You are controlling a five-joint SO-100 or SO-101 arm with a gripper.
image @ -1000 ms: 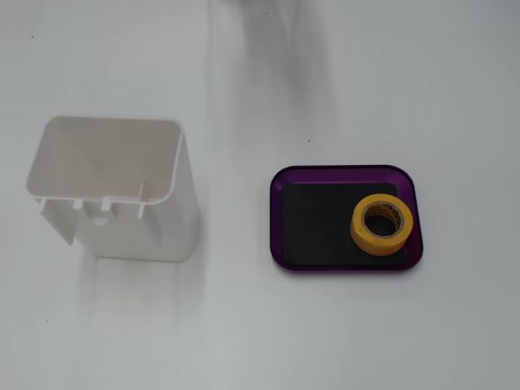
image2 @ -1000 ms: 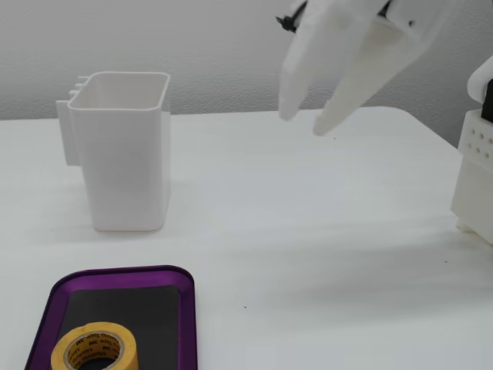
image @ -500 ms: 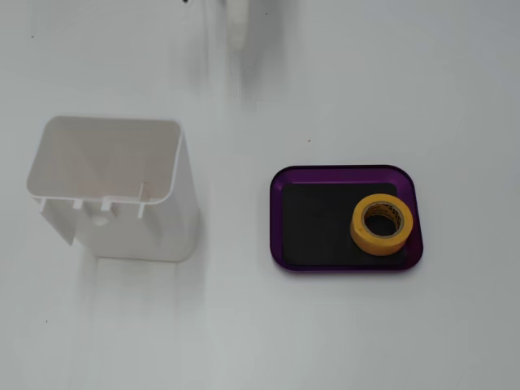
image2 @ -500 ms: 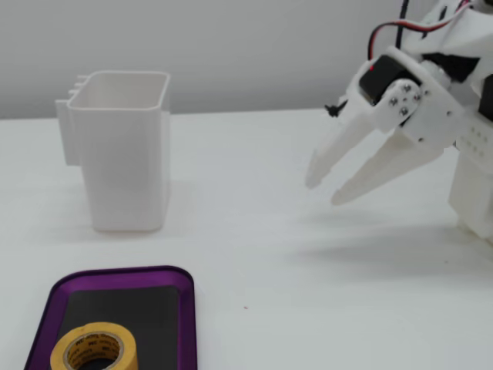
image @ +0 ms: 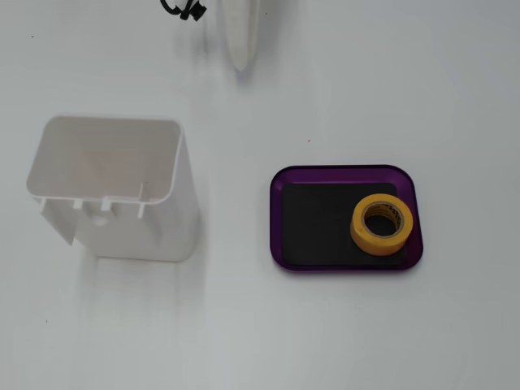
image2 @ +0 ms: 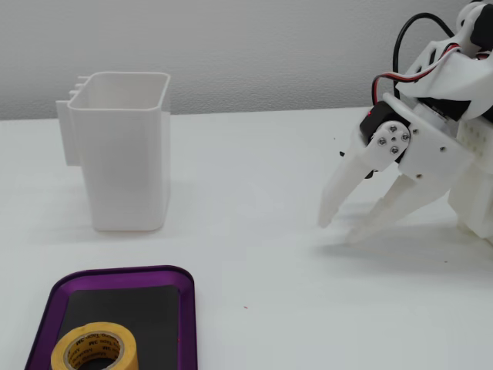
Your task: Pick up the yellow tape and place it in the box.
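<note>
Yellow tape (image: 381, 224) lies inside box (image: 280, 219), near its rim; end effector (image2: 344, 227) open, empty, well apart.

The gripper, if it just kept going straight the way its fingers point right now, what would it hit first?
Most likely the bare table top. The gripper, open and empty, angles down and left in this fixed view, fingertips already close to the surface. The purple tray and white bin look well off that line, though depth is uncertain.

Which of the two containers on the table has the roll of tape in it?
The shallow purple tray, not the tall white bin. The yellow tape lies flat on the tray's black base; the bin looks empty from above.
</note>
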